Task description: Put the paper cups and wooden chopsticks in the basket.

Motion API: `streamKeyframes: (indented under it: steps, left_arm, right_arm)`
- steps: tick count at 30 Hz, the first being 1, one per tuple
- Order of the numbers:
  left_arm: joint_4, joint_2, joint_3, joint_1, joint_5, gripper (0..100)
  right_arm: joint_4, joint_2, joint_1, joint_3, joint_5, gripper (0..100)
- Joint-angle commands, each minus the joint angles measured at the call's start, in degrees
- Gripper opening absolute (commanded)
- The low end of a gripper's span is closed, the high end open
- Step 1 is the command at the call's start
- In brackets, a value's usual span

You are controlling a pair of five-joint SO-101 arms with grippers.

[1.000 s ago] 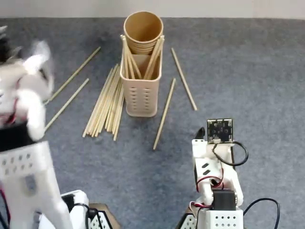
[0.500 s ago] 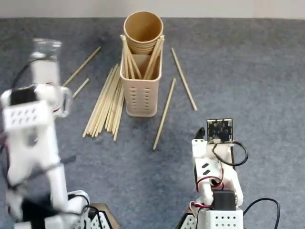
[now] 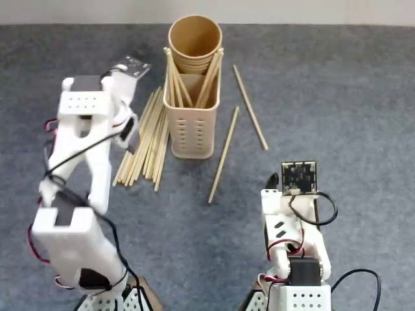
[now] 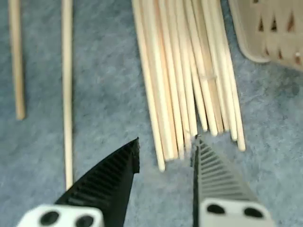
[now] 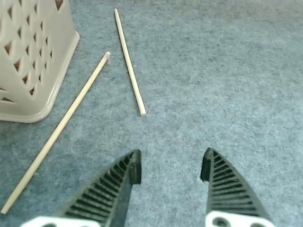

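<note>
Beside the basket [image 3: 191, 133], toward the far edge of the table [image 3: 343, 84], the left tool [image 4: 166, 140] hovered open over the ends of the bundled wooden chopsticks [image 4: 184, 80]; paper cups [image 3: 194, 39] stood stacked in the basket. The right tool [image 5: 173, 152], also open, hung toward the near edge. A sound grasp probably required lowering squarely so both jaws straddled a few sticks, not the whole bundle
</note>
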Motion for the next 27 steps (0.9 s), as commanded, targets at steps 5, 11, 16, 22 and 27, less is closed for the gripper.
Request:
streamKeyframes:
  steps: [5,11,16,22,27]
  left_arm:
    - [0.9,14.4,-14.8,1.2,0.1,18]
    - [0.7,22.7,-20.8,1.0,0.2,18]
    - [0.9,26.2,-26.8,-1.8,1.6,18]
    - [2.3,26.8,-29.1,-2.8,1.4,18]
    - [2.1,26.7,-29.1,-2.5,1.5,18]
  right_arm:
    - [0.2,-0.9,-1.0,7.8,0.7,21.4]
    - [0.2,-0.9,-1.0,7.8,0.7,21.4]
    - [0.2,-0.9,-1.0,7.8,0.7,21.4]
    - [0.2,-0.9,-1.0,7.8,0.7,21.4]
    - [0.2,-0.9,-1.0,7.8,0.7,21.4]
